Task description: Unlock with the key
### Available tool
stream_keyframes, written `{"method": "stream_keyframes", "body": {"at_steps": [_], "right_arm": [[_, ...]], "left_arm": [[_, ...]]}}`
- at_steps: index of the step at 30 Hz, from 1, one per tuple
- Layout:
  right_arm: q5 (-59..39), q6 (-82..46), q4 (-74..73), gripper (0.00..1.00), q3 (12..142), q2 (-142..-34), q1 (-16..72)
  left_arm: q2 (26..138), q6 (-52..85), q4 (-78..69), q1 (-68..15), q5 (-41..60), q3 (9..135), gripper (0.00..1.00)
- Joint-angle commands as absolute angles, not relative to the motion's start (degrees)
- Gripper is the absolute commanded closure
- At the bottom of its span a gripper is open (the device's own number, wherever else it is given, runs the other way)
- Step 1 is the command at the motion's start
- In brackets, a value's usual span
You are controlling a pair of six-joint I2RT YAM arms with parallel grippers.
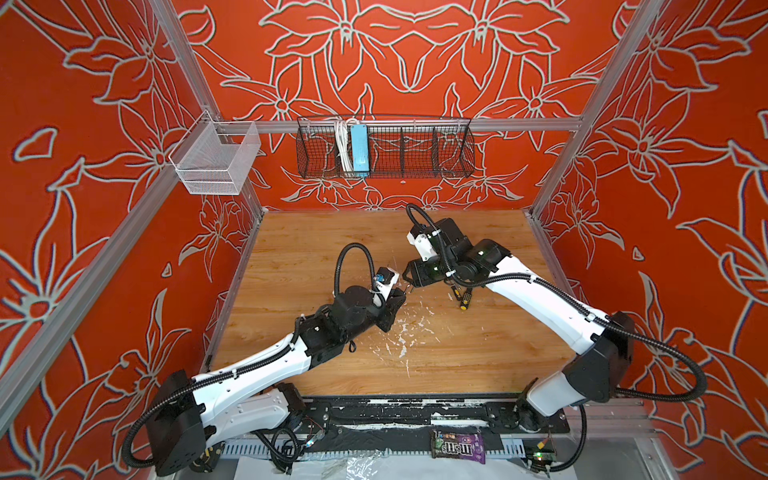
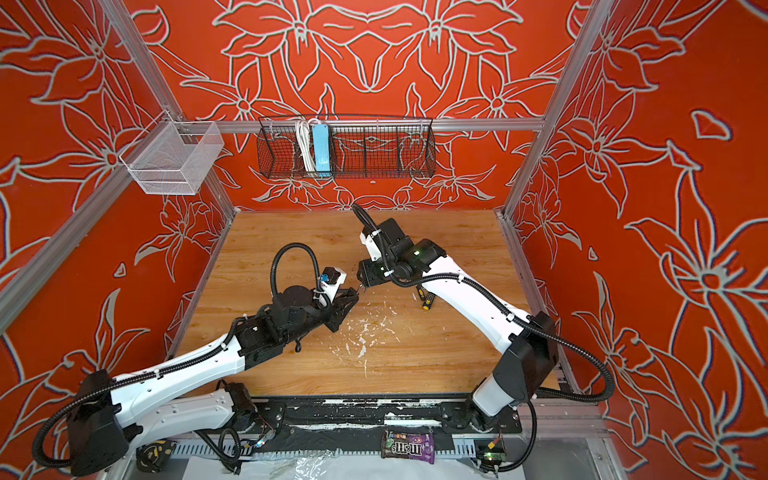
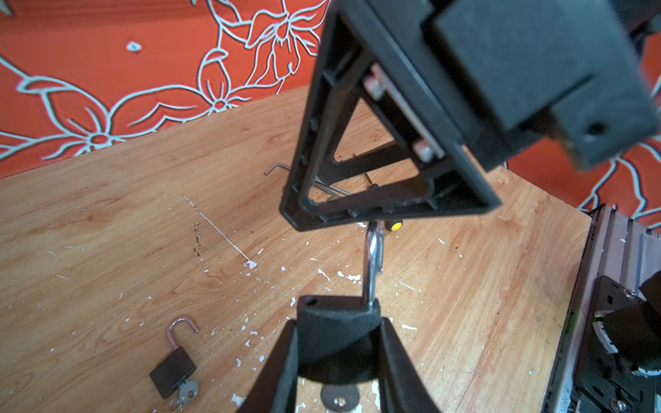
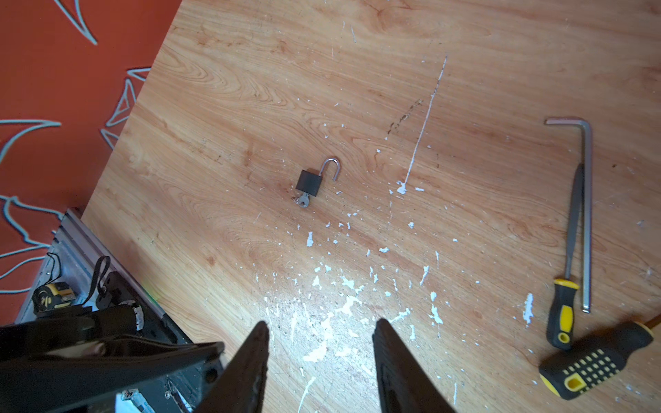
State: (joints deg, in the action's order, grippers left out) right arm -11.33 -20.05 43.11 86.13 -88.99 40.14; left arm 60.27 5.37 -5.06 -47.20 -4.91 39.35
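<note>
Red walls with white flowers stand around the wooden surface (image 1: 291, 257). In a top view the left gripper (image 1: 400, 294) and right gripper (image 1: 408, 281) meet near the middle. A purple candy bag (image 1: 457, 449) at the front edge reads "m&m's". The left wrist view shows the left jaws pinching a black padlock (image 3: 336, 332). Its key (image 3: 339, 397) sticks out below, and its shackle (image 3: 373, 257) looks out of one hole, so the unlocking seems done. A second padlock (image 3: 173, 372) lies open on the surface. In the right wrist view the right jaws are spread and empty. Next, the held lock likely needs putting down gently.
</note>
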Motion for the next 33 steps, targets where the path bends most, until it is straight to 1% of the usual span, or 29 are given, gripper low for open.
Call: {"method": "stream_keyframes", "body": {"at_steps": [1, 3, 11, 17, 22, 27, 33], "right_arm": [[-11.5, -18.8, 44.7, 0.51, 84.2, -86.7, 39.6], [-13.2, -18.8, 43.3, 0.51, 82.9, -85.7, 39.6], [-14.2, -19.3, 42.2, 0.51, 80.4, -83.4, 39.2], [-16.5, -20.5, 38.5, 0.51, 77.0, -80.2, 38.4], [-17.5, -22.0, 34.9, 0.51, 71.9, -78.0, 37.1], [-18.8, -23.8, 29.3, 0.51, 66.0, -72.9, 35.9], [-17.1, -24.3, 29.5, 0.5, 61.7, -67.9, 33.9]], "left_arm": [[60.3, 5.4, -8.4, -46.9, -5.7, 39.1, 1.0], [60.3, 5.5, -8.5, -46.9, -5.9, 39.2, 1.0], [60.3, 6.2, -8.5, -46.9, -6.4, 39.5, 1.0], [60.6, 6.9, -7.8, -46.9, -7.2, 40.1, 1.0], [61.7, 9.1, -3.2, -46.9, -7.6, 43.6, 1.0], [62.9, 11.5, -1.6, -46.9, -6.6, 44.9, 1.0], [62.4, 17.0, 2.5, -47.1, -5.6, 46.8, 1.0]]}}
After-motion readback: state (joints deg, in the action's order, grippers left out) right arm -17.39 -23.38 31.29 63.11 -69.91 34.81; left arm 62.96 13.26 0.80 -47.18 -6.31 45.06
